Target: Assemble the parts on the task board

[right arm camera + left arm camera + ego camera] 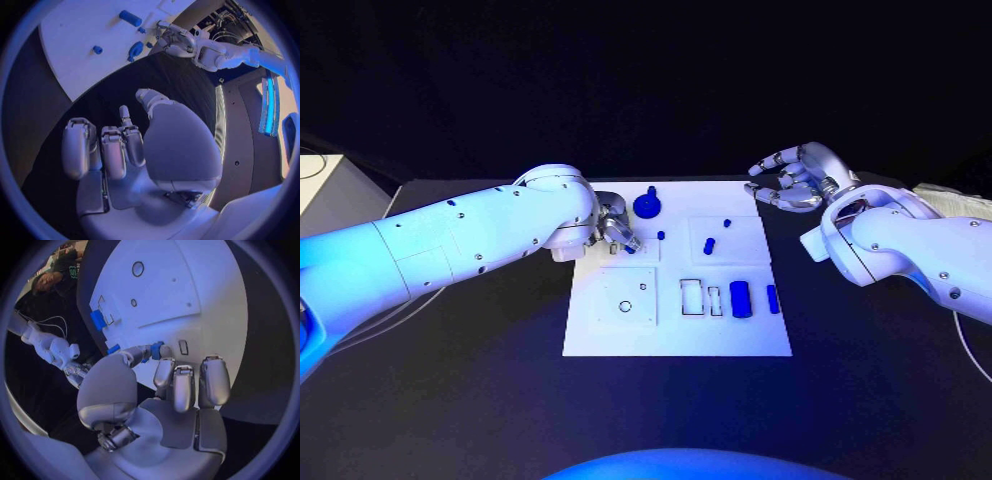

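Observation:
The white task board (678, 340) lies mid-table. My left hand (610, 235) hovers over its far left part and pinches a small blue part (156, 350) between thumb and a finger, near a small rectangular slot (183, 347). A blue knob-shaped part (648, 205) stands just beyond that hand, and a small blue peg (661, 235) sits beside it. Two more small pegs (710, 244) are on the far right panel. A blue cylinder (740, 298) and a blue bar (772, 298) lie at the near right. My right hand (798, 178) hangs beyond the board's far right corner, fingers apart, holding nothing.
Rectangular slots (692, 296) lie left of the cylinder, and a square panel with a round hole (626, 305) is at the near left. A white box (336, 195) stands at the table's far left. Black table surrounds the board.

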